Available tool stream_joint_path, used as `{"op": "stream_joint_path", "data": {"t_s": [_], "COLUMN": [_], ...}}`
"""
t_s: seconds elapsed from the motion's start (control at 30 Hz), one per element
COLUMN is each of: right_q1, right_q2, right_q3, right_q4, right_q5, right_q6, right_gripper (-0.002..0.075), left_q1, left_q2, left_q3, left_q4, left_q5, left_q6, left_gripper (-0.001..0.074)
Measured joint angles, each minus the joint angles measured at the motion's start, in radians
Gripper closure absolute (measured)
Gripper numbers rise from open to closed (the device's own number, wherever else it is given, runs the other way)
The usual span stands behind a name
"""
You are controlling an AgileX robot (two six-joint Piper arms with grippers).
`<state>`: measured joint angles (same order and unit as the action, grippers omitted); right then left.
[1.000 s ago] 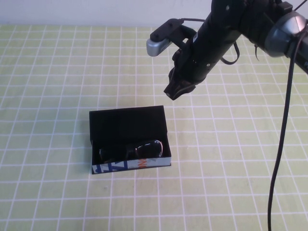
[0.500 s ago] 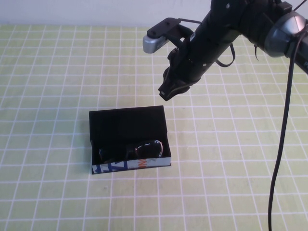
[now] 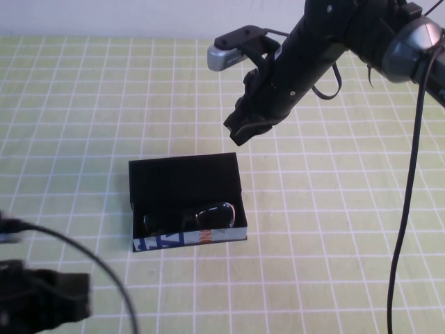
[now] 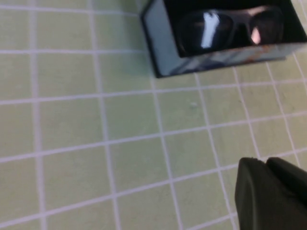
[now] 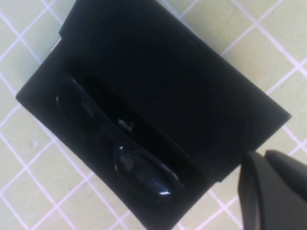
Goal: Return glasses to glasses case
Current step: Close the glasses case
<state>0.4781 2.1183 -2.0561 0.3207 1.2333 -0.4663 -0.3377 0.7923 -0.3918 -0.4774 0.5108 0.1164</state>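
Left gripper [image 3: 42, 306] at near-left table edge, low, near-left of the case; fingers: cannot tell. Glasses case [image 3: 186, 202] mid-table, long axis left-right, printed front edge nearest. Glasses [image 3: 189, 217] already lie inside along the front wall, parallel to that axis. Flap lid [image 3: 184, 177] open, toward the far side. Right gripper [image 3: 240, 131] hangs above the case's far-right corner, fingers together, holding nothing. Judgement: lid closure remains; right arm is nearer the flap.

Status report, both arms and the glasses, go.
Right gripper above the table past the glasses case's far right corner, fingers shut, empty. Left gripper low at the near left edge. Glasses lying in the open case. Nothing in the way.
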Motion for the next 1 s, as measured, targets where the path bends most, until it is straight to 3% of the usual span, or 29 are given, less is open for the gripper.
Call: {"op": "stream_joint_path", "data": {"t_s": [0.17,0.6,0.73,1.0], "right_q1": [0.0,0.0,0.0,0.0], "right_q2": [0.0,0.0,0.0,0.028], "right_q3": [0.0,0.0,0.0,-0.008], "right_q4": [0.004,0.015,0.015,0.025], "right_q5": [0.0,-0.017,-0.038,-0.155], "right_q6": [0.044,0.052,0.052,0.053], "right_gripper": [0.0737,0.0737,0.0737,0.0737], "left_q1": [-0.084,-0.096,-0.096,-0.096], "left_q2": [0.28,0.8,0.867,0.908], "left_q3": [-0.058,-0.224,-0.24,-0.242], "left_q4": [-0.299,-1.076,-1.201,-1.241], "left_q5": [-0.074,-0.101,-0.101,-0.102], "left_q6": [0.356,1.244,1.385,1.466], "left_gripper": [0.0737,0.0737,0.0737,0.0737]}}
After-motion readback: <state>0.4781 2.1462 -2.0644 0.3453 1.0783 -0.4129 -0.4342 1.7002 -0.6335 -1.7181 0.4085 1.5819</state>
